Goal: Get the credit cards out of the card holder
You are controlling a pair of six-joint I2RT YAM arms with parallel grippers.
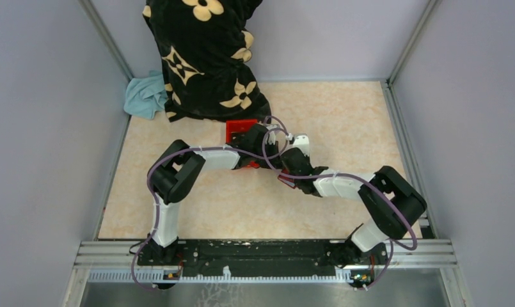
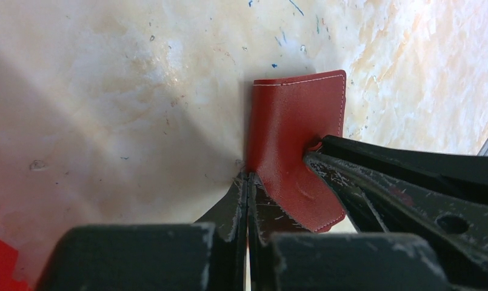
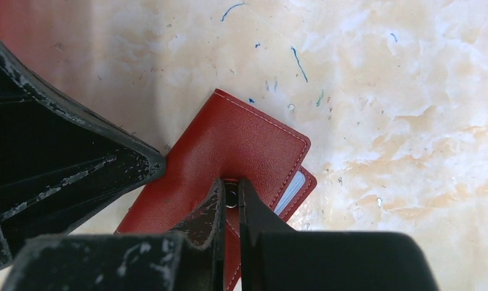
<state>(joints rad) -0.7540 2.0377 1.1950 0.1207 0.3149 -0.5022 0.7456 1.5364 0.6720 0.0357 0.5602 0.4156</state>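
left gripper (image 2: 247,189), nearest in its own wrist view: fingers pressed together on the left edge of the card holder (image 2: 296,127), a dark red folding wallet whose flap stands up off the table (image 2: 108,109). right gripper (image 3: 230,197): fingers nearly closed, pinching the wallet's upper flap at the snap. one right finger (image 2: 374,163) meets the flap from the right side in the left wrist view. credit cards (image 3: 290,191): a pale blue-grey edge shows between the two leaves at the wallet's lower right corner, inside the holder. left arm (image 1: 178,173): elbow folded near its base, forearm reaching right. right arm (image 1: 382,198): elbow folded, forearm reaching left. wrists meet mid-table, just to the right of a bright red box (image 1: 237,128). beyond: a black flower-patterned fabric (image 1: 203,57) and a teal cloth (image 1: 146,96).
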